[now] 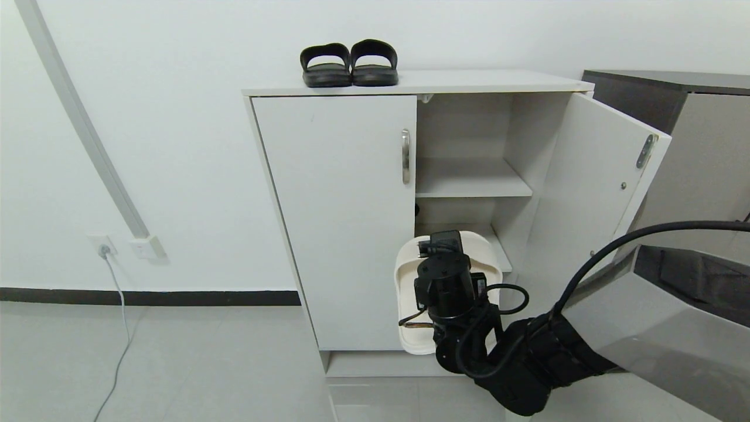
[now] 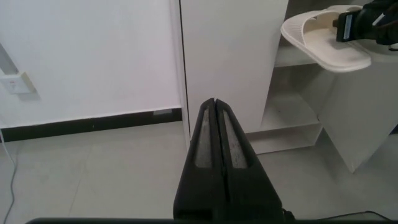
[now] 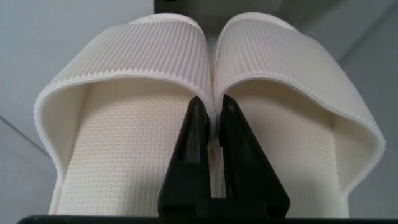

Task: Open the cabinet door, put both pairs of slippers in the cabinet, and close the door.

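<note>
Cream slippers [image 3: 124, 143], pinched by their touching inner edges in the right gripper [image 3: 213, 107], hang before the open side of the cabinet [image 1: 340, 223]. Best kept level and slid deep onto its lower shelf [image 1: 497, 253]. Meanwhile the left gripper [image 2: 215, 112] is pressed together, empty.

At the tips of the black right gripper [image 3: 212, 102], cream rubber slippers [image 3: 118, 143] show ribbed straps and grid-textured insoles; well above it, black rubber slippers [image 1: 349, 63].

Left gripper [image 2: 214, 107] (fingers pressed together) faces the cabinet [image 2: 227, 56].
</note>
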Robot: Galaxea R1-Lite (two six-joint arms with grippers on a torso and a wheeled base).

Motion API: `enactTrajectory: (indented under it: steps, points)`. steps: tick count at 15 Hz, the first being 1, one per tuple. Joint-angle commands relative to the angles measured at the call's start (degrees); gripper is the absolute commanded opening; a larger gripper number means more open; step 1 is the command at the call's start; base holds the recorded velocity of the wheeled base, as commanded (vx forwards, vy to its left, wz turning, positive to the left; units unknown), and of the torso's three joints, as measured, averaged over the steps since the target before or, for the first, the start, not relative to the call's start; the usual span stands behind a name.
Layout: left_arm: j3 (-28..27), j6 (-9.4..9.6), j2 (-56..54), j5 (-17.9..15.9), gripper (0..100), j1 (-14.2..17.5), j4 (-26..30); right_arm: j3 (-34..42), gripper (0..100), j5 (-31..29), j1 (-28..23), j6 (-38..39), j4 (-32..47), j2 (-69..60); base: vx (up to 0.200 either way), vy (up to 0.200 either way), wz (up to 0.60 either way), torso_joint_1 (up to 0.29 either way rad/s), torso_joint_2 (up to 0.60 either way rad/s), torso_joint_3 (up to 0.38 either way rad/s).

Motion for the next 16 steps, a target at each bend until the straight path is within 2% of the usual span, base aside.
enactTrajectory:
  steps: [1, 10, 16]
  points:
    - [0.0, 0.0, 0.2, 0.0, 0, 0.0, 0.0, 0.9, 0, -1.3, -0.2, -1.8, -0.1, -0.4, 0.0, 0.0, 0.0, 0.0, 0.0, 0.0]
    - [0.0, -0.09, 0.2, 0.0, 0, 0.0, 0.0, 12.5, 0, -0.8, -3.9, -5.2, -0.3, -5.3, 0.0, 0.0, 0.0, 0.0, 0.0, 0.0]
    - [0.0, -0.09, 0.2, 0.0, 0, 0.0, 0.0, 18.6, 0, 0.3, -4.1, -5.2, -2.1, -8.1, 0.0, 0.0, 0.0, 0.0, 0.0, 0.0]
